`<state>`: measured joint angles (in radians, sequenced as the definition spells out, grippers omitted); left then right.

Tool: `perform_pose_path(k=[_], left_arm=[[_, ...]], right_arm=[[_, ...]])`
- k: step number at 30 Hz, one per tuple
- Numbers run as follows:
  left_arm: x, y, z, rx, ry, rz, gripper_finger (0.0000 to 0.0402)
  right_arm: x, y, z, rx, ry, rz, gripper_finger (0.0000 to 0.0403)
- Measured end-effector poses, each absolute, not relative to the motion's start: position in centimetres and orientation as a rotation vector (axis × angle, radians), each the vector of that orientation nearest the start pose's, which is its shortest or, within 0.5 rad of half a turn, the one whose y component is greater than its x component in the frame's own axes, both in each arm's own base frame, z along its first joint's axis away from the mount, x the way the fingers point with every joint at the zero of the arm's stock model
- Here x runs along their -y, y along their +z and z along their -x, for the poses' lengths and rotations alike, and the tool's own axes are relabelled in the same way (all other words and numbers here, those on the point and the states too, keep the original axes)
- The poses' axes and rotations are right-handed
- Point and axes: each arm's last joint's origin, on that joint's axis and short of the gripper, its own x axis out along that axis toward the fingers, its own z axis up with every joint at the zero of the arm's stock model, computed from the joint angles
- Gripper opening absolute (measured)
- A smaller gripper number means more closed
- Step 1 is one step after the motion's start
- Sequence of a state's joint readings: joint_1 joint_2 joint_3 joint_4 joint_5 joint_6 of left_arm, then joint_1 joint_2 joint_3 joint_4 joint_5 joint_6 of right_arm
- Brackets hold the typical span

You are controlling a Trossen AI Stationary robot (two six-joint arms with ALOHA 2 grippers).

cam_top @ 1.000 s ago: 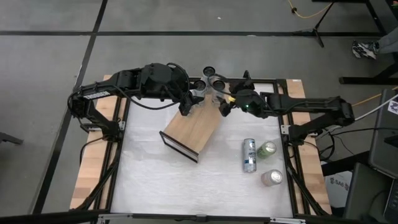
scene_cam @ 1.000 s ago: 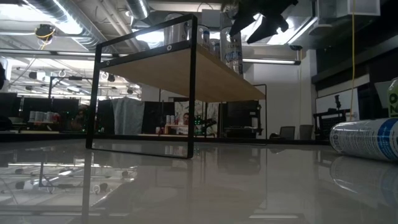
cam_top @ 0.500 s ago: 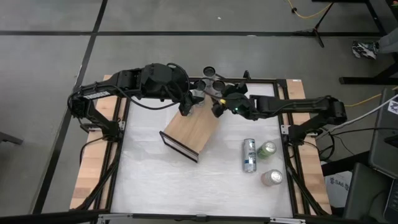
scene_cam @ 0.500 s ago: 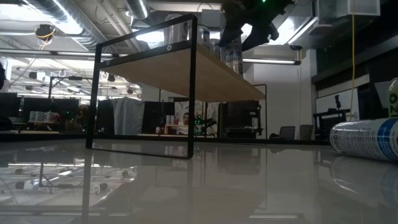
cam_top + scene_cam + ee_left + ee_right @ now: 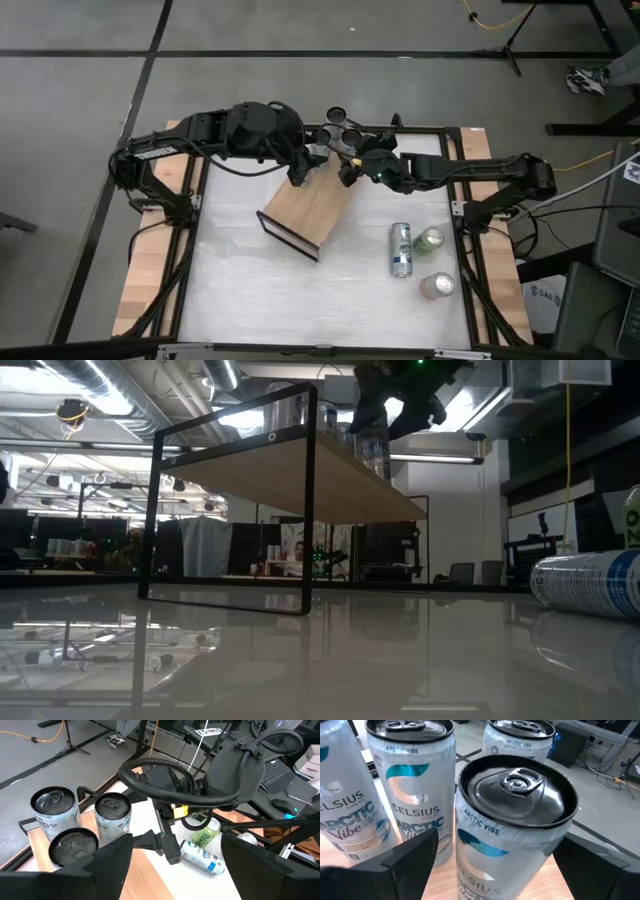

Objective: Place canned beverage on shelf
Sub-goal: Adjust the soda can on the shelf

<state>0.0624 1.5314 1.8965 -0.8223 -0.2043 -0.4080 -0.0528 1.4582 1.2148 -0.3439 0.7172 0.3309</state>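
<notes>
Four cans crowd the far end of the shelf [image 5: 305, 212], and the newest of them, a Celsius can [image 5: 515, 825], stands on the board just in front of three neighbours [image 5: 412, 785]. The right tool [image 5: 350, 172] reaches in over that far end from the shelf's right side and is open around the can. The wrist view shows a dark finger on either side of it. Staying open here makes sense, since the can stands upright by itself in the tight group.

The left tool [image 5: 300, 170] hangs over the shelf's far left corner with its fingers spread wide and nothing between them, apparently waiting clear of the work. Three more cans [image 5: 401, 249] lie or stand on the counter [image 5: 240, 290] to the right of the shelf, presumably next in line.

A second ago the right arm was farther to the shelf's right, open and empty above the board. It has since swung in toward the group and lowered, and nothing has shifted in the last half second. The left arm has not moved.
</notes>
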Motion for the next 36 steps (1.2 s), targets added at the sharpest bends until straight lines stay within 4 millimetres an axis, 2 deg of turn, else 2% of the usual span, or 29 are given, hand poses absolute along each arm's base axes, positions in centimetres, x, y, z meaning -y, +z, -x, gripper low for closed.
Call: perform_pose_path(k=[6,12,19,23,31,36], left_arm=[[-2.5,46.8,-30.2,-0.397,0.351,0.366,0.0299],[-2.5,46.8,-30.2,-0.397,0.351,0.366,0.0299],[-2.5,46.8,-30.2,-0.397,0.351,0.366,0.0299],[-2.5,46.8,-30.2,-0.397,0.351,0.366,0.0299],[-2.5,46.8,-30.2,-0.397,0.352,0.366,0.0299],[-2.5,46.8,-30.2,-0.397,0.353,0.365,0.0299]], right_arm=[[3.6,31.6,-31.6,-0.432,-0.828,-0.114,0.0360],[3.7,31.6,-31.6,-0.432,-0.832,-0.115,0.0302],[4.9,31.7,-31.4,-0.444,-0.794,-0.154,0.0238],[5.6,31.9,-31.2,-0.457,-0.761,-0.158,0.0239],[5.4,32.8,-29.9,-0.503,-0.698,-0.072,0.0248],[6.6,33.5,-28.8,-0.512,-0.637,-0.100,0.0246]])
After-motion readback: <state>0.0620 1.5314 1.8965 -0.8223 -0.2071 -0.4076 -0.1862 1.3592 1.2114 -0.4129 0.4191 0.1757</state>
